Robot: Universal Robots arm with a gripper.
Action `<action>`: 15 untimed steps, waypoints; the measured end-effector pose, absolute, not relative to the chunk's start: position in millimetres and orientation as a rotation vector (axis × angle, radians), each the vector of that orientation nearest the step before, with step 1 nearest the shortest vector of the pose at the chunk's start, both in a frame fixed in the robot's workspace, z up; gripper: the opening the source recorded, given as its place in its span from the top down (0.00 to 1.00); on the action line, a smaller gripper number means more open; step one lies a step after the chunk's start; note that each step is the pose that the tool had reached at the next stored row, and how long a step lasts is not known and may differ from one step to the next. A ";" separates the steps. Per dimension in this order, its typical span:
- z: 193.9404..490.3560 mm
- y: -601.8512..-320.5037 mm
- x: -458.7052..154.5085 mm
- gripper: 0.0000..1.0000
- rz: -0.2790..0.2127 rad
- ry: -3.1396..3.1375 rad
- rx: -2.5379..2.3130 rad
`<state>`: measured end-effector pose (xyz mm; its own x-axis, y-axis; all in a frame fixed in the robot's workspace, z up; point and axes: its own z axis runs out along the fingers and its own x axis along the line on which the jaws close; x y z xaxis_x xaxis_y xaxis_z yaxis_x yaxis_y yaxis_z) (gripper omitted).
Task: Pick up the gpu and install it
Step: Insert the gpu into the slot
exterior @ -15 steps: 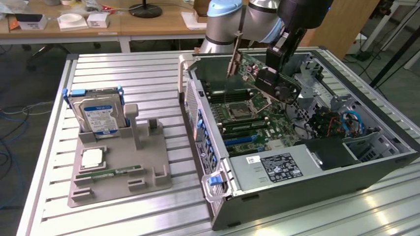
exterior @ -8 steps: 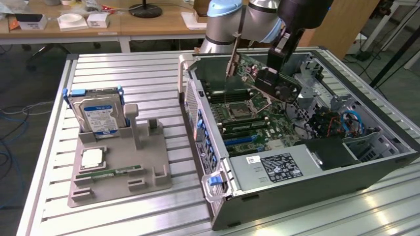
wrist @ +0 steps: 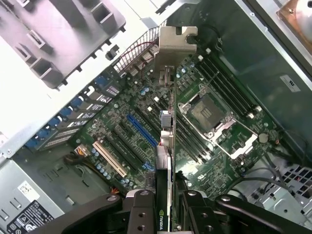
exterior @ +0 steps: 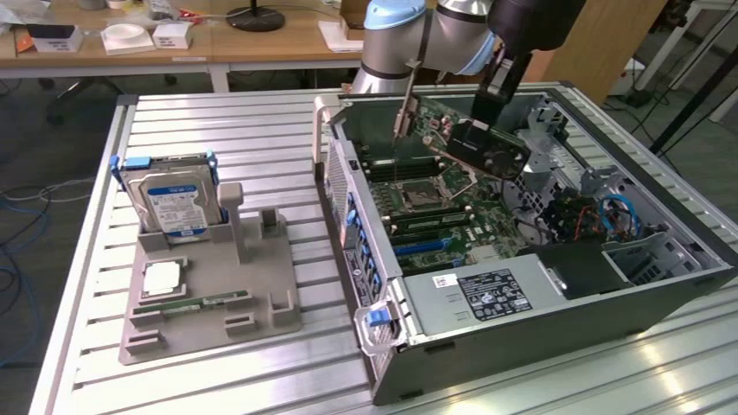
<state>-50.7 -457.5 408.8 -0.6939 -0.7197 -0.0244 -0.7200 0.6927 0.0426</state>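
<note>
Black gpu [exterior: 479, 147] clamped edge-on in gripper [wrist: 168, 207], hanging over motherboard [exterior: 436, 220]; looks stiff, light, probably fragile, best held by top edge.

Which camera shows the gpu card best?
The exterior view: the gpu shows its broad black face, tilted above the open computer case. The wrist view sees the gpu edge-on, with its silver bracket.
</note>
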 end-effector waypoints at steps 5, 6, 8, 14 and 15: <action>408.8 -457.5 -50.5 0.74 0.077 2.854 -1.300; 408.8 -457.5 -50.5 0.74 0.077 2.847 -1.315; 408.8 -457.5 -50.1 0.74 0.077 2.835 -1.342; 408.8 -457.5 -47.6 0.74 0.077 2.800 -1.416; 408.8 -457.5 -47.0 0.74 0.077 2.795 -1.427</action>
<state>-47.0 -457.5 408.8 -0.5868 -0.8094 -0.0246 -0.8095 0.5856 0.0425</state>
